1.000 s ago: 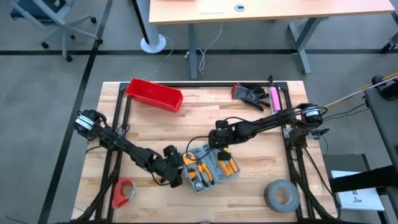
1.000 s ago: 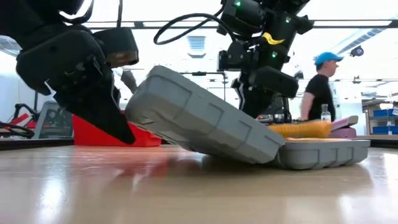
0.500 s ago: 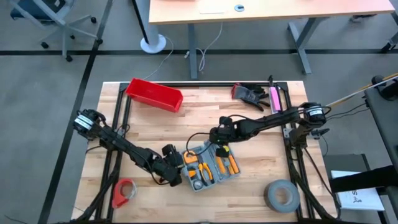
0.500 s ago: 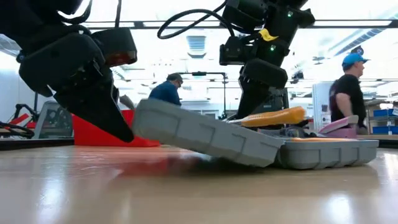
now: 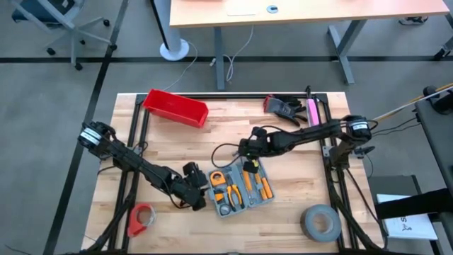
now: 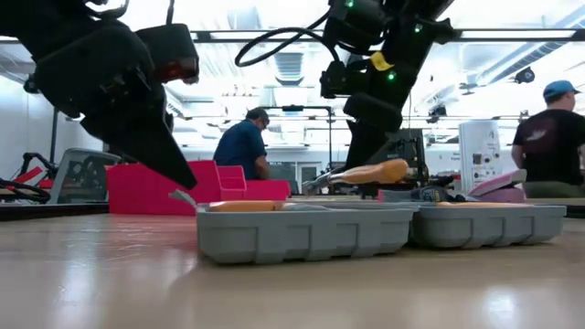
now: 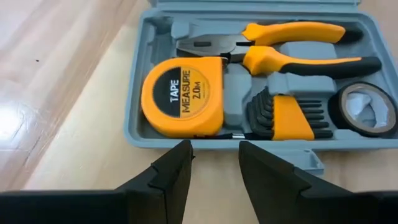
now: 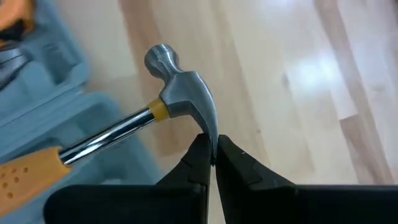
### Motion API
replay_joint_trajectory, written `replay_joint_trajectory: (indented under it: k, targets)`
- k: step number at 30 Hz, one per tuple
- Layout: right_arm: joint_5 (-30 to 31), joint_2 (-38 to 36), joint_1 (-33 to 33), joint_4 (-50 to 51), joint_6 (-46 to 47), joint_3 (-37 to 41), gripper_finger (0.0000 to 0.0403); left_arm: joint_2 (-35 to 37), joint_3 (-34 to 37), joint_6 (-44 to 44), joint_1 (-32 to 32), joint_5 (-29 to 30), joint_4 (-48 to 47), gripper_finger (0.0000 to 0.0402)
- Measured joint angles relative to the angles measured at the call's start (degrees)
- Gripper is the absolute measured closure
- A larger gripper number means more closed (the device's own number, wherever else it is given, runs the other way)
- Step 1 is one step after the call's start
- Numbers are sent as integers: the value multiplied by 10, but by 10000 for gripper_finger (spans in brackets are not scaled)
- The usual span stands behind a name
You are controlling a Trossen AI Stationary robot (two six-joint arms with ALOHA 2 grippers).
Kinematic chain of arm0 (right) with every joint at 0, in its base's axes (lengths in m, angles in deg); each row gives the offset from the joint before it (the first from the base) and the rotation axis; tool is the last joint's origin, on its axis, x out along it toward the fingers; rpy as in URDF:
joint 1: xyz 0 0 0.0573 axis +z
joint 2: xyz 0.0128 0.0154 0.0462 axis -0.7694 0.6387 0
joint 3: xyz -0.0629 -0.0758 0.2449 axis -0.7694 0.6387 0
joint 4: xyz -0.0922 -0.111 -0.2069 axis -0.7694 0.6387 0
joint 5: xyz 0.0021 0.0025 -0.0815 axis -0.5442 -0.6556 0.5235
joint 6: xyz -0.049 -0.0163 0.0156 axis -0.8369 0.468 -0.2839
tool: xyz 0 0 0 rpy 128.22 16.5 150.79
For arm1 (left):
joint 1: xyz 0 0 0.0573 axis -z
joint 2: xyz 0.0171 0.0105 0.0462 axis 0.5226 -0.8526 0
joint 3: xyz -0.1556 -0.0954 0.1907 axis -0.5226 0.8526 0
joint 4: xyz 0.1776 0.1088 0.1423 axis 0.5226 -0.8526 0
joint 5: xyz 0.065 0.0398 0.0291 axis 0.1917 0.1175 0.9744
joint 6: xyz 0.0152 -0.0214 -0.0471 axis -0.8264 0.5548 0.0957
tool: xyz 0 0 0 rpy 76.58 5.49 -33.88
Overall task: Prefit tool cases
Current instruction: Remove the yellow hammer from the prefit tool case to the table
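The grey-blue tool case lies open and flat on the table, both halves down. Its left half holds a yellow tape measure, pliers, hex keys and a black tape roll. My left gripper stands open just off that half's outer edge, nothing between its fingers. My right gripper is at the case's far side, shut on a hammer that has an orange handle. My right gripper pinches the claw of the steel hammer head between its two fingers, which slant down from above. The head is lifted clear over bare wood beside the case. The handle reaches back over the case's right half; whether its free end touches the case I cannot tell.
A red bin lies at the far left. Black gloves and a pink tool are at the far right. A grey tape roll sits at the near right and a red roll at the near left. People stand in the room beyond.
The case's left half has swung down from a steep tilt and now lies flat on the table, so the case is fully open. My right gripper has rolled and drawn toward the far edge, raising the hammer out of the case's right half by its head.
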State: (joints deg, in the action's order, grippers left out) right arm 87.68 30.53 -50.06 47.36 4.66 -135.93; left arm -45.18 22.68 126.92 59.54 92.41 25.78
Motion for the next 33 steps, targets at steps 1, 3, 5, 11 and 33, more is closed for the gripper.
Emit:
replay_joint_trajectory:
  k: [1, 3, 5, 11, 33]
  targets:
    - [4, 0, -4, -1, 0, 0, 403, 1, 0, 0, 0, 0, 0, 260]
    - [9, 0, -13, -7, -3, 0, 403, 1, 0, 0, 0, 0, 1, 260]
    - [9, 0, -23, -11, -4, 0, 403, 1, 0, 0, 0, 0, 1, 260]
    - [10, 0, -57, -25, -13, 0, 403, 1, 0, 0, 0, 5, 2, 260]
    - [34, 0, -177, -59, -108, 0, 403, 1, 0, 5, 1, 35, 29, 260]
